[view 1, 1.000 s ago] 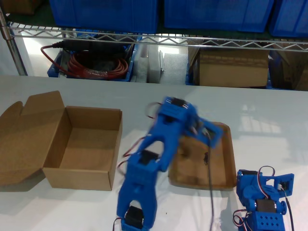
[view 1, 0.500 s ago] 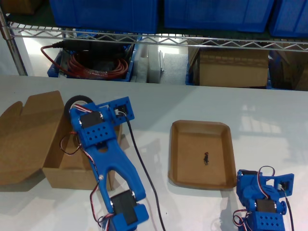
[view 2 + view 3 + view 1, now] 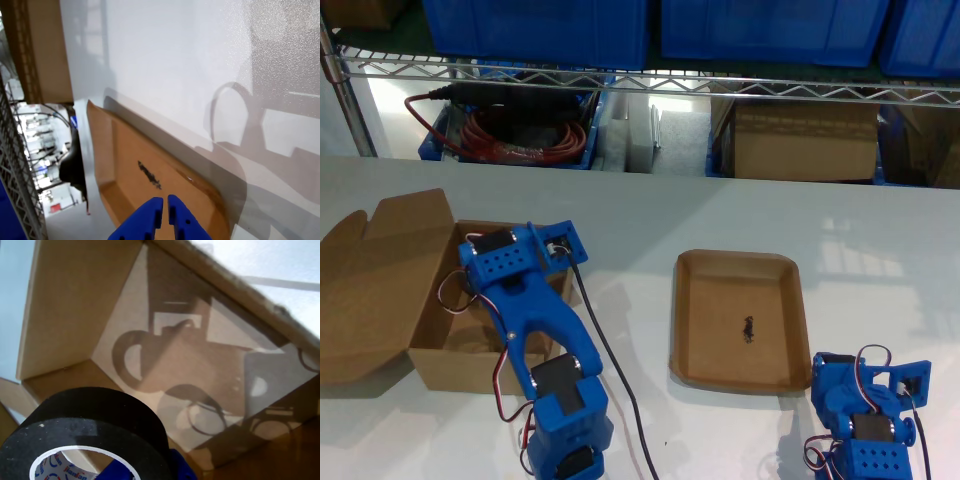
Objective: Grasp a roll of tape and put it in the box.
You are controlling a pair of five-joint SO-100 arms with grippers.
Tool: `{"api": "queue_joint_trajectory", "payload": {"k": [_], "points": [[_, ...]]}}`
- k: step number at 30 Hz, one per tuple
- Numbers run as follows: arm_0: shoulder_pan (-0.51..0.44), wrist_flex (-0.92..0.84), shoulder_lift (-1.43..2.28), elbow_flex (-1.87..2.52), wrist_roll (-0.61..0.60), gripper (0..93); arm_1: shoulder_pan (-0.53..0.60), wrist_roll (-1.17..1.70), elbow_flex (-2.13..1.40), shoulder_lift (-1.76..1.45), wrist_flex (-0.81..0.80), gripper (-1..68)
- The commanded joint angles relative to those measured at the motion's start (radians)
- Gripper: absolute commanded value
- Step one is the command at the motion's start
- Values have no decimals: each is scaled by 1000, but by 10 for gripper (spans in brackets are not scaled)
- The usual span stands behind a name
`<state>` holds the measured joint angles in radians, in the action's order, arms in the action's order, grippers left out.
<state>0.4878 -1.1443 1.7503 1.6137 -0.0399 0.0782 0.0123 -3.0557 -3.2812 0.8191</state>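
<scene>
The roll of tape (image 3: pixel 90 415), black with a pale printed core, is held by my second gripper (image 3: pixel 145 467), whose blue finger (image 3: pixel 177 467) shows beside it. It hangs inside the open cardboard box (image 3: pixel 190 365), above the box floor. In the exterior view my second gripper (image 3: pixel 510 262) reaches down into the box (image 3: pixel 470 368) at that view's left, and the arm hides the tape. The box's lid flap (image 3: pixel 375 280) lies open. My first gripper (image 3: pixel 165 206) is shut on nothing, beside a shallow tray (image 3: pixel 125 145); its arm (image 3: pixel 875 395) is folded at the exterior view's lower right.
A shallow brown tray (image 3: pixel 740 320) with a dark smudge lies at the exterior view's centre right. The second arm's black cable (image 3: pixel 610 350) trails between box and tray. Behind the table, a wire shelf holds a closed carton (image 3: pixel 805 140), red cable coils (image 3: pixel 520 135) and blue bins (image 3: pixel 650 25).
The second arm swung from the tray to the box at the exterior view's left, carrying the tape. It has since dropped lower into the box, hiding the tape. The first arm stayed still.
</scene>
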Motion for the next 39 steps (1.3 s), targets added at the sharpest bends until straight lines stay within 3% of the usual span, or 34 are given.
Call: {"api": "queue_joint_trajectory", "payload": {"k": [1, 5, 14, 16, 19, 23, 26, 29, 31, 39], "points": [[-2, 14, 12, -21, -8, 116, 3, -3, -14, -6, -5, 3], [-9, 12, 14, -29, -17, 205, 3, -3, -14, -6, -5, 3], [-48, 12, 58, -34, -14, 199, 3, -3, -14, -6, -5, 3], [-100, 31, 126, -18, 6, 163, 3, -3, -14, -6, -5, 3], [-247, 173, 342, 144, 46, 0, 3, -3, -14, -6, -5, 3], [-454, 463, 813, 710, 141, -1, 3, -3, -14, -6, -5, 3], [-518, 583, 1183, 1177, 221, -1, 3, -3, -14, -6, -5, 3], [-526, 534, 1462, 1443, 250, -1, 3, -3, -14, -6, -5, 3], [-526, 402, 1565, 1480, 268, -1, 3, -3, -14, -6, -5, 3], [-532, 345, 1574, 1482, 255, -2, 3, -3, -14, -6, -5, 3]]}}
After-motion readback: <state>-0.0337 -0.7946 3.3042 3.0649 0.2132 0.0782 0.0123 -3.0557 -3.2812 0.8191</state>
